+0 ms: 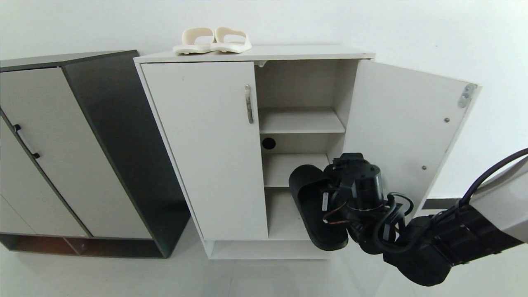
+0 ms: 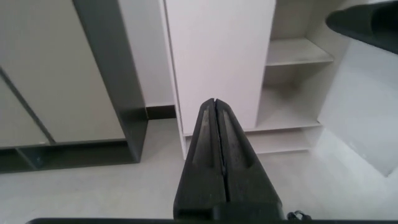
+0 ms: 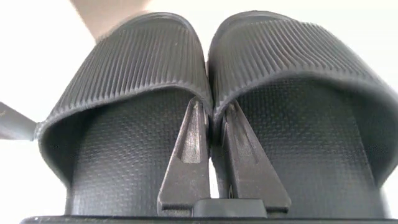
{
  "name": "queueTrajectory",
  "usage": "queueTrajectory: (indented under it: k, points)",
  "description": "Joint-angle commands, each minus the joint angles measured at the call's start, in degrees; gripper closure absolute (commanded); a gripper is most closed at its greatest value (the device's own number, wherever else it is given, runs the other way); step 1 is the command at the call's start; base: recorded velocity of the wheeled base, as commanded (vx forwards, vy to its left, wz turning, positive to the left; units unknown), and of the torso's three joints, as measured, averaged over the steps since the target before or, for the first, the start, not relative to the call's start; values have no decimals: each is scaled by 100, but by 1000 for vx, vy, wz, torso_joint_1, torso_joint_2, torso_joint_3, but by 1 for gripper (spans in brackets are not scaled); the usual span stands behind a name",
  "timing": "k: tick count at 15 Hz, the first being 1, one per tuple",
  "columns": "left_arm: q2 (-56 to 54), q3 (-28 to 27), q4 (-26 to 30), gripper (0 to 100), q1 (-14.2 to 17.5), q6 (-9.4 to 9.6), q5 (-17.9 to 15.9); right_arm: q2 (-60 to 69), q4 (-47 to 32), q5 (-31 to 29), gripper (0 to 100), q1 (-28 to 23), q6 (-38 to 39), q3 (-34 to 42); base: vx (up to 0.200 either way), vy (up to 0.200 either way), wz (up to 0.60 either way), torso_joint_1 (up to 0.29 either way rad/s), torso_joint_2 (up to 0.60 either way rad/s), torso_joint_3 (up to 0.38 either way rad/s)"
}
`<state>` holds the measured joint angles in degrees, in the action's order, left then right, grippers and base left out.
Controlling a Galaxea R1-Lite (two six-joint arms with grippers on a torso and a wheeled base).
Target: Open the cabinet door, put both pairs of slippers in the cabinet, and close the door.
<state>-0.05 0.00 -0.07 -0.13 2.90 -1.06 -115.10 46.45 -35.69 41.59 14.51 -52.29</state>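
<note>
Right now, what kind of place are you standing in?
Probably a home entryway or a mock-up of one: a white shelved cabinet with one door open, cream slippers on its top, and black slippers held by the right gripper in front of its shelves.

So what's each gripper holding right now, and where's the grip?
Right gripper: the black slippers, pinched by their touching inner strap edges. Left gripper: shut, empty.

Off to the left of the right gripper (image 3: 213, 109), well apart, stands a dark grey cabinet (image 1: 111, 136) with pale shut doors (image 1: 45, 156) and a black bar handle (image 1: 25, 141). Behind is a white wall (image 1: 433, 29), below a pale floor (image 1: 123, 276).
</note>
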Motion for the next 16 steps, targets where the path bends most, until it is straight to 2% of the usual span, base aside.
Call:
queueTrajectory:
  k: [1, 7, 10, 14, 16]
  points:
    - [14, 0, -1, 100, 5, 0, 1, -30, -4, 36, 100, -152, 0, -54, 0, 0, 0, 0, 0, 0]
    - [14, 0, -1, 100, 5, 0, 9, -38, -4, 54, 100, -169, 0, -45, 0, 0, 0, 0, 0, 0]
    - [5, 0, -1, 100, 5, -18, 9, -56, -4, 115, 100, -11, 0, -62, 0, 0, 0, 0, 0, 0]
    - [14, 0, -1, 100, 5, -26, 9, -768, -4, 203, 100, 218, 0, -695, 0, 0, 0, 0, 0, 0]
    - [5, 0, -1, 100, 5, -18, 1, -1005, -4, 203, 100, 261, 8, -730, 0, 0, 0, 0, 0, 0]
